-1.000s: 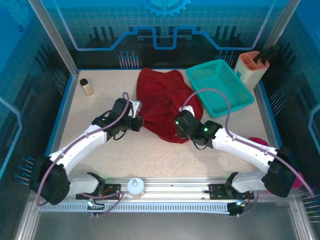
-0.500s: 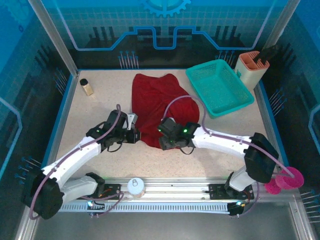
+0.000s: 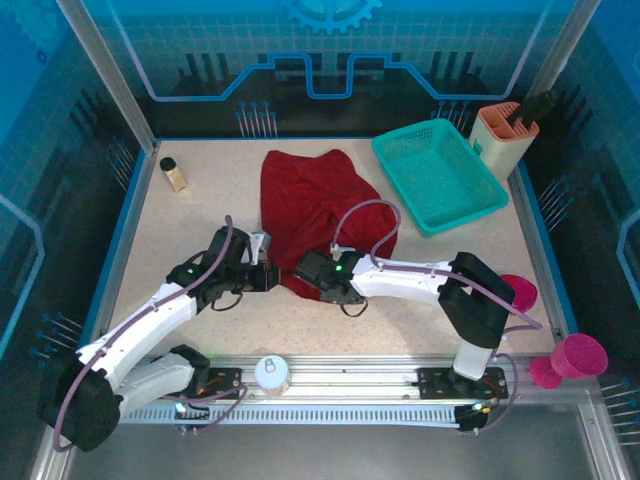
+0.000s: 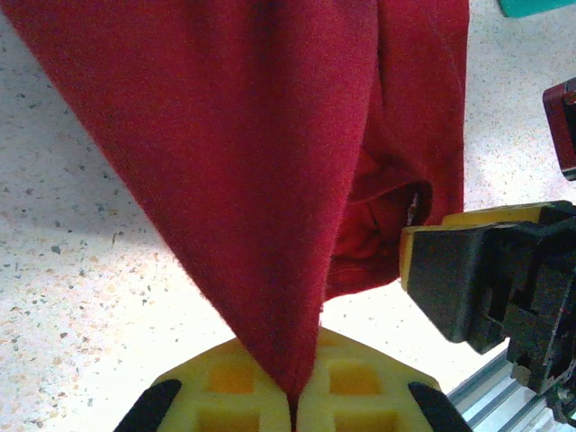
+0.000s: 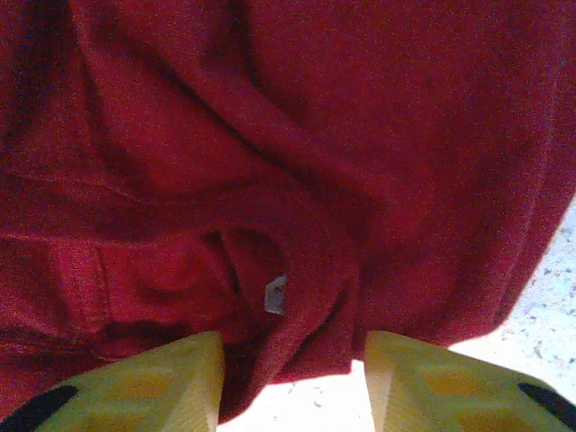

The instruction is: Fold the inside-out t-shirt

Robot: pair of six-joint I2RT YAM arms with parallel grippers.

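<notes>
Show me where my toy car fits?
Bare tabletop: between the small dark-capped bottle and the left arm; between the teal plastic mesh basket and the right arm. Crowded: where both arms' fingers meet the dark red cloth t-shirt.

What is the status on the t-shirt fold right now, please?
Left gripper shut on t-shirt edge. Right gripper open astride a cloth fold. Not yet folded. Teal basket close beside it.
</notes>
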